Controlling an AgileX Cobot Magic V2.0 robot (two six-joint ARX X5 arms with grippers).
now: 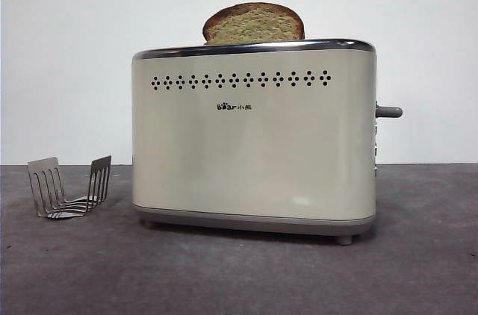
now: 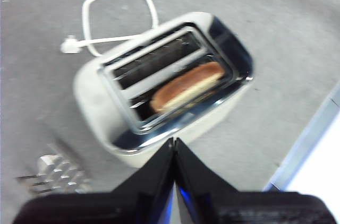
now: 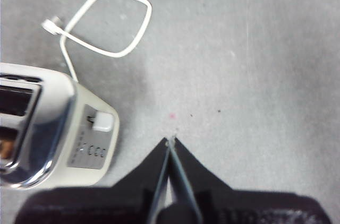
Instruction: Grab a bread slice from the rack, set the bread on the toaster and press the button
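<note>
Black and pressed together tip to tip, the jaws of the right gripper (image 3: 170, 140) hold nothing and hang above bare grey counter (image 3: 255, 65). From that gripper the toaster's (image 3: 48, 128) narrow end lies at about nine o'clock, and on it the button (image 3: 101, 122) shows as a pale knob at the top of its slot. My reading is that this arm is placed on that side because the lever is the one step left, and closed jaws make a blunt tip suited to pushing it down.

Likewise closed and empty, the left gripper (image 2: 174, 141) hovers high over the toaster (image 2: 159, 86), whose two slots lie at about twelve o'clock from it. Its height and empty jaws suggest the bread is delivered and this arm is simply clear of the work.

In the slot nearer that gripper sits the slice of bread (image 2: 186, 86); the other slot is dark and vacant. From the front view the slice of bread (image 1: 254, 25) stands upright with its rounded brown crust and speckled tan face above the chrome rim of the toaster (image 1: 254, 151), so it is not yet lowered, and the button (image 1: 390, 112) juts out high on the side. At eight o'clock from the toaster the wire rack (image 1: 69, 188) stands bare on the counter (image 1: 239, 278).
</note>
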